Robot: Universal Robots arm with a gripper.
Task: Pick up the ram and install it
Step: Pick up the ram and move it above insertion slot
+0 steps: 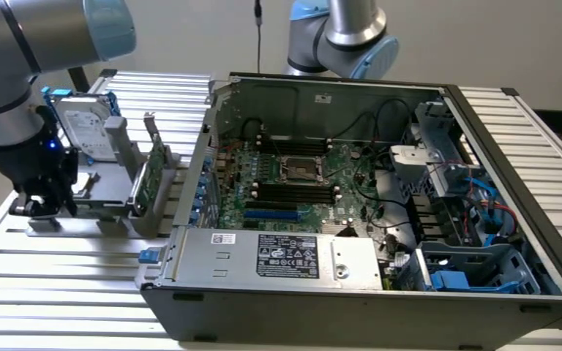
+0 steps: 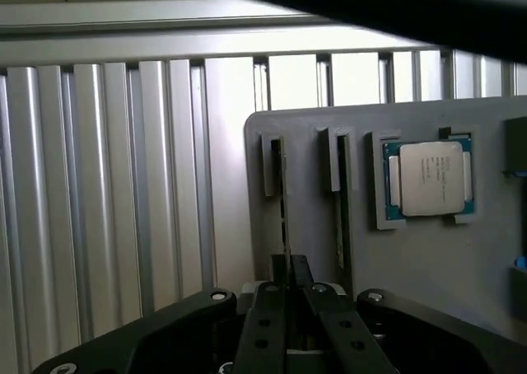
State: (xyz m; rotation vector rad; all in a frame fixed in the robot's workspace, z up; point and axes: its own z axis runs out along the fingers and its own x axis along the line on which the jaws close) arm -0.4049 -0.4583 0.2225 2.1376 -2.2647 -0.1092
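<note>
Ribbed metal table (image 2: 107, 184), your tool (image 2: 290, 290) clamped on the ram (image 2: 286, 209), upright in the gray holder (image 2: 494, 267), processor (image 2: 430, 179) nearby in it.

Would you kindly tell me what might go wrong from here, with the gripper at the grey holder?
1. The gripper is shut on the thin edge of the ram, which stands in a slot of the grey holder; a tilted lift might jam or drop it.
2. A second stick stands in the neighbouring slot and could be knocked.

A robotics lab: slatted aluminium bench (image 1: 56, 300), opened computer case (image 1: 359, 316).
</note>
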